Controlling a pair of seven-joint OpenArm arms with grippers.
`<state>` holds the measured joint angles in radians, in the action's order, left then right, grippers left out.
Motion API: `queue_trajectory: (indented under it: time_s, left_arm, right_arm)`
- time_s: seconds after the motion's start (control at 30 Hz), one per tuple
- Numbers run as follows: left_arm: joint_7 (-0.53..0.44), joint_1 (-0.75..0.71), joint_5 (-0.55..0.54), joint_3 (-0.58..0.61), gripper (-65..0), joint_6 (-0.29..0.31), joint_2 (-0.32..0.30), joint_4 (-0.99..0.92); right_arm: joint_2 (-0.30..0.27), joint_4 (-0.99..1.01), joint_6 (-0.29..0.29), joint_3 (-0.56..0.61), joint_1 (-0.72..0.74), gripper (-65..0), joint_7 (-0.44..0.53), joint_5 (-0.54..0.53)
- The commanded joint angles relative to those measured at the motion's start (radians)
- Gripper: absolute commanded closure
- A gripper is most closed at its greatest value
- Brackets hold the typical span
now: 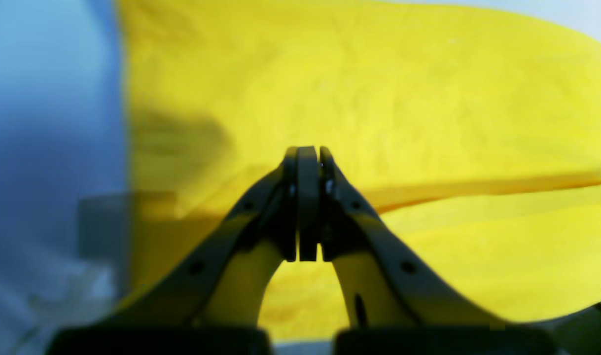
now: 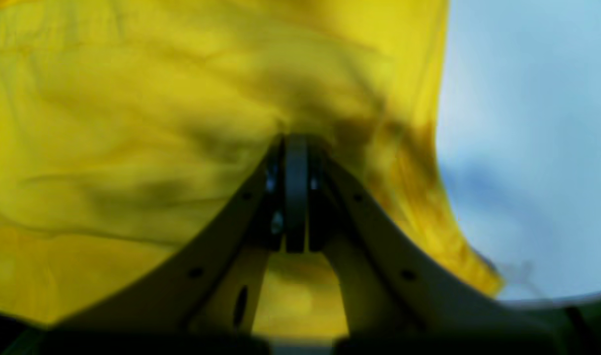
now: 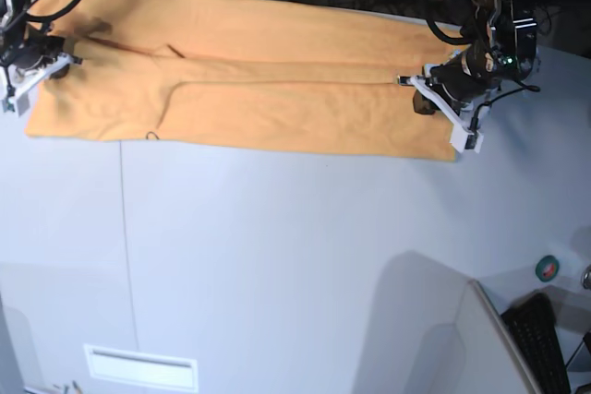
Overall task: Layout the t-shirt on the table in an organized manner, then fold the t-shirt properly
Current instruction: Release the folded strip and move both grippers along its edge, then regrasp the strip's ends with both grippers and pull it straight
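T-shirt (image 3: 249, 80) lies as a long folded band across the upper part of the base view, on the far side of the table (image 3: 277, 265), one lengthwise fold edge showing along its middle; judged: the arms sit at opposite ends to handle both ends together for the next fold. Left gripper (image 1: 307, 153), at upper right of the base view, has its jaws together over the cloth; no fabric visibly pinched. Right gripper (image 2: 295, 140), at upper left, also closed, tips against wrinkled cloth; a pinch cannot be told.
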<state>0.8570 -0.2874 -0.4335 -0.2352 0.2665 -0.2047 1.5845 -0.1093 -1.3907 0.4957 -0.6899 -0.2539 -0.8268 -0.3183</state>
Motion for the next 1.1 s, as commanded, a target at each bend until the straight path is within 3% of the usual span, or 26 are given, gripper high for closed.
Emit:
queue_trajectory:
  time_s: [0.0, 0.13, 0.33, 0.47, 0.57, 0.73, 0.87, 0.93, 1.07]
  left_arm:
    - [-0.018, 0.000, 0.023, 0.006, 0.0, 0.001, -0.011, -0.011]
    - [-0.028, 0.001, 0.137, 0.004, 0.0, 0.001, -0.002, -0.080]
    - [-0.023, -0.008, 0.134, 0.001, 0.0, 0.001, 0.000, 0.083]
    - [-0.023, 0.023, 0.138, 0.010, 0.0, 0.001, 0.052, 0.110]
    - [-0.023, 0.066, 0.146, 0.012, 0.0, 0.001, 0.086, 0.030]
    - [-0.026, 0.127, 0.138, 0.012, 0.0, 0.001, 0.106, -0.118]
    - [-0.028, 0.130, 0.146, 0.012, 0.0, 0.001, 0.106, -0.138]
    - [-0.028, 0.130, 0.146, 0.009, 0.0, 0.001, 0.103, -0.137]
    - [-0.028, 0.127, 0.146, 0.001, 0.0, 0.001, 0.101, -0.135]
  right_arm:
    - [-0.022, 0.026, -0.001, -0.004, 0.011, 0.0, 0.033, 0.015]
    - [-0.022, 0.090, 0.002, -0.007, 0.026, 0.0, 0.113, 0.121]
    - [-0.003, -0.128, -0.001, -0.012, -0.005, 0.0, 0.073, 0.123]
    - [-0.008, -0.184, -0.001, -0.006, 0.032, 0.0, 0.053, 0.124]
    - [-0.022, -0.115, -0.001, -0.004, 0.109, 0.0, 0.054, 0.126]
    - [-0.100, 0.213, -0.002, -0.004, 0.268, 0.0, 0.106, 0.140]
    - [-0.111, 0.400, -0.004, -0.015, 0.351, 0.0, 0.243, 0.298]
    - [-0.108, 0.419, -0.004, -0.017, 0.370, 0.0, 0.268, 0.353]
    - [-0.103, 0.327, -0.021, -0.018, 0.365, 0.0, 0.246, 0.361]
